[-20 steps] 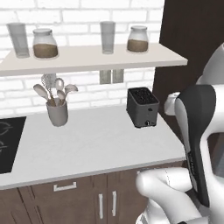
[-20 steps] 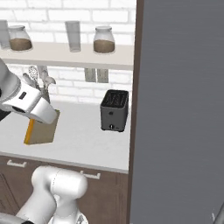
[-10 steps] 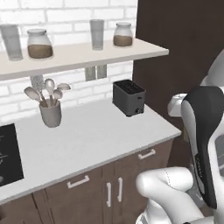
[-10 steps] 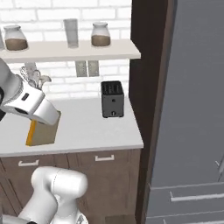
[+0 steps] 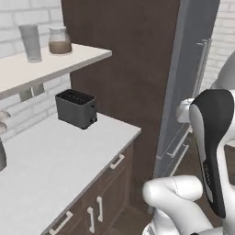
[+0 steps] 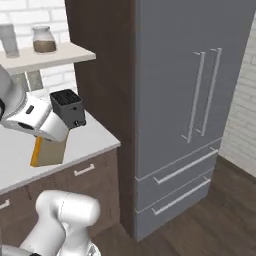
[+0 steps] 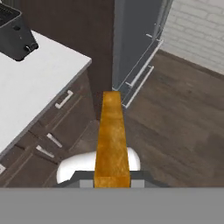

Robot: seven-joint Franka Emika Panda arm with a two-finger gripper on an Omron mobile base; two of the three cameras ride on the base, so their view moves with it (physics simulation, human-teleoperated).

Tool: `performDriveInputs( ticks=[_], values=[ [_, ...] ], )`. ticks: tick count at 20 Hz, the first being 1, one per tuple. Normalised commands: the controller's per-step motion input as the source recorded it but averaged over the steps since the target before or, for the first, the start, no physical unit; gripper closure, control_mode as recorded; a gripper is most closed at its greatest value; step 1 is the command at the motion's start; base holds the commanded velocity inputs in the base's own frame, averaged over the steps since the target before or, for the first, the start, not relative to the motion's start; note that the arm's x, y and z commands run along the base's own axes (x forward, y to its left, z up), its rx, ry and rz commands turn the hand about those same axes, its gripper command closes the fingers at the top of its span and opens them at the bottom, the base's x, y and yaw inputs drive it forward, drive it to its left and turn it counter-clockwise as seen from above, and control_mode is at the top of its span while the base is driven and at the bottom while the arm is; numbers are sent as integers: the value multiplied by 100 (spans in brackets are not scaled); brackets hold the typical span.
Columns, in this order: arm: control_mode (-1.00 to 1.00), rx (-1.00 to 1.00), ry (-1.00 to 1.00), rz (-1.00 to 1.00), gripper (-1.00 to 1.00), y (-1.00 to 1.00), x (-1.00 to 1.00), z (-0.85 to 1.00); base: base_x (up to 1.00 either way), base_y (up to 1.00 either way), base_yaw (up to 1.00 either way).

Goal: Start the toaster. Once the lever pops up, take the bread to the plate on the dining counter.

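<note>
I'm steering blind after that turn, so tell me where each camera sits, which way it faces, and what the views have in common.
Left base view: behind the arm on its left, facing the toaster on the worktop; white arm links at lower right.
Right base view: behind on the right, facing the fridge; the gripper at left, shut on the bread.
Hand view: on the hand, looking down along the bread at the wood floor.
Shared: all three show toaster, worktop and fridge.
</note>
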Motion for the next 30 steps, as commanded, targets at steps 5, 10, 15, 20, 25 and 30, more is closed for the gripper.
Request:
performDriveInputs(
  ticks=[5,10,15,20,25,30],
  values=[
    [100,0,0,0,100,0,0,0,-17,-2,-87],
    [100,0,0,0,100,0,0,0,0,-33,-84],
    [100,0,0,0,100,0,0,0,1,-47,-77],
    [100,0,0,0,100,0,0,0,50,-35,-58],
    [100,0,0,0,100,0,0,0,100,-16,-35],
    [100,0,0,0,100,0,0,0,100,-11,-26]
  ],
)
